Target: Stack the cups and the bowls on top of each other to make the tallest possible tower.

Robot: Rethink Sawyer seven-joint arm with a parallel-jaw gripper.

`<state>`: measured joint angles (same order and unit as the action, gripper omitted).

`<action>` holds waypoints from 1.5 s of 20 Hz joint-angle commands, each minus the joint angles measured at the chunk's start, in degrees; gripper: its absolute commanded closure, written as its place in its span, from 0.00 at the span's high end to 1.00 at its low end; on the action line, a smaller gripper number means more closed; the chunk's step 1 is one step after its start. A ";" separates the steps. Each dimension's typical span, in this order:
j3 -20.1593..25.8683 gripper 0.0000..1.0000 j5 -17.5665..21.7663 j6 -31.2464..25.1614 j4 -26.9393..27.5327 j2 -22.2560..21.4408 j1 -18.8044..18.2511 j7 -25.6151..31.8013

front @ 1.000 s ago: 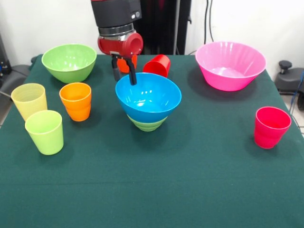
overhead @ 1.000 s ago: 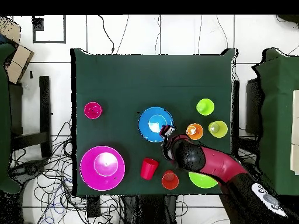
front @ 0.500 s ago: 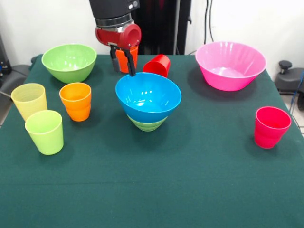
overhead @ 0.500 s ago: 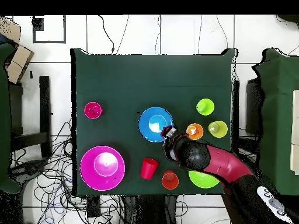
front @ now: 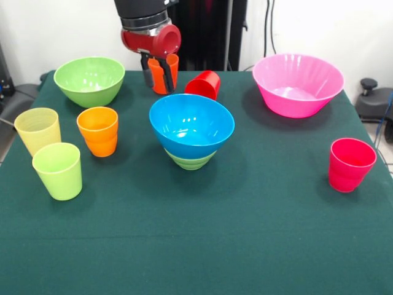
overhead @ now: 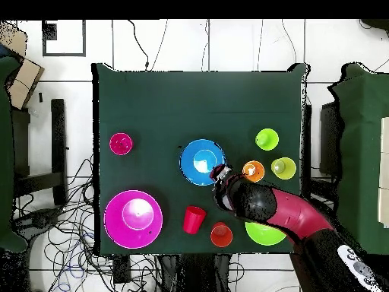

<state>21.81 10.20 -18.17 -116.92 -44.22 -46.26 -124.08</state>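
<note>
Tool (front: 158,75) fingers apart before orange cup (front: 163,72), blue bowl (front: 191,123) near, table edges far

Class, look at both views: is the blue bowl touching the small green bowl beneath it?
Touching. The front view shows the blue bowl sitting nested in the small green bowl, with no gap between them.

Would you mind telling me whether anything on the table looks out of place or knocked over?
Yes: the red cup lies on its side behind the blue bowl, while the other cups stand upright. Nothing looks spilled or damaged.
</note>
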 commanded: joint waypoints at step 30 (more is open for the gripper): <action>-0.37 1.00 -8.99 -12.58 9.08 -0.41 13.48 -6.31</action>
<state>22.03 3.21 -26.26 -112.03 -46.76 -36.93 -124.08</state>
